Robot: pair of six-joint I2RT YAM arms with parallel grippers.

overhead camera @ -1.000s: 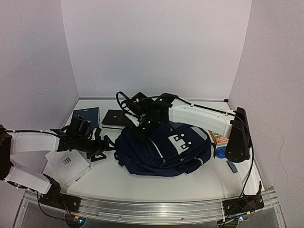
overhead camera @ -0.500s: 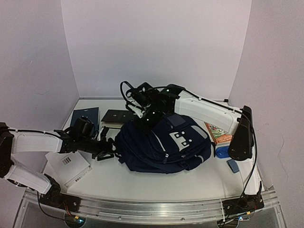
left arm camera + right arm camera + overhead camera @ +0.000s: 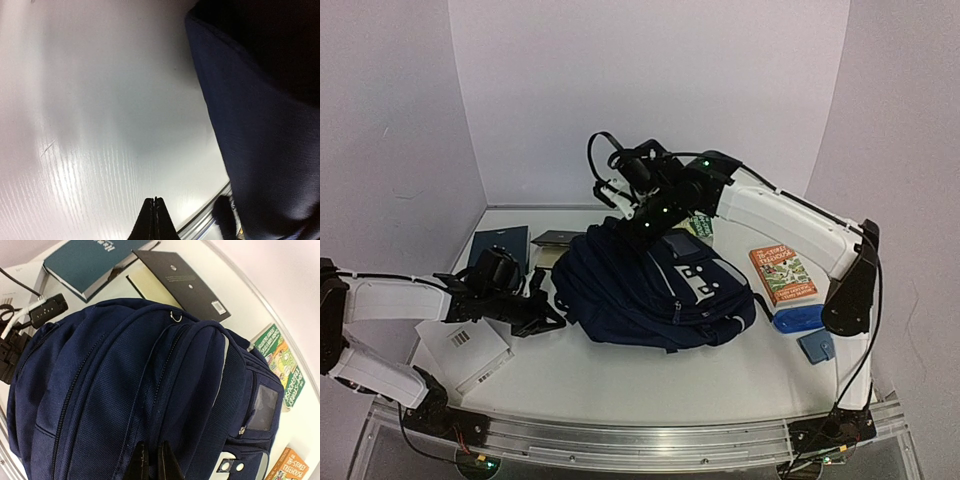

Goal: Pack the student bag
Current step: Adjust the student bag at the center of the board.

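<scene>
The student bag [image 3: 660, 285], navy with a white dotted patch, lies in the middle of the table with its top pulled up. My right gripper [image 3: 618, 222] reaches over it and is shut on a fold of fabric beside a zipper near the bag's top [image 3: 152, 462]. In the right wrist view the student bag [image 3: 125, 390] fills most of the frame. My left gripper [image 3: 552, 318] hovers low over the table at the bag's left edge. Its jaws [image 3: 155, 212] are shut with nothing between them, and the student bag [image 3: 260, 130] is just to their right.
A teal book [image 3: 500, 245] and a black book [image 3: 552, 240] lie behind the left arm. A white box [image 3: 465, 345] is at the front left. A green book [image 3: 700, 228], an orange book [image 3: 782, 275], a blue pouch [image 3: 798, 318] and a small blue item [image 3: 816, 346] lie on the right.
My right gripper has risen and moved back, lifting the bag's top so the bag stands taller. My left gripper has gone from open to shut and edged right toward the bag.
</scene>
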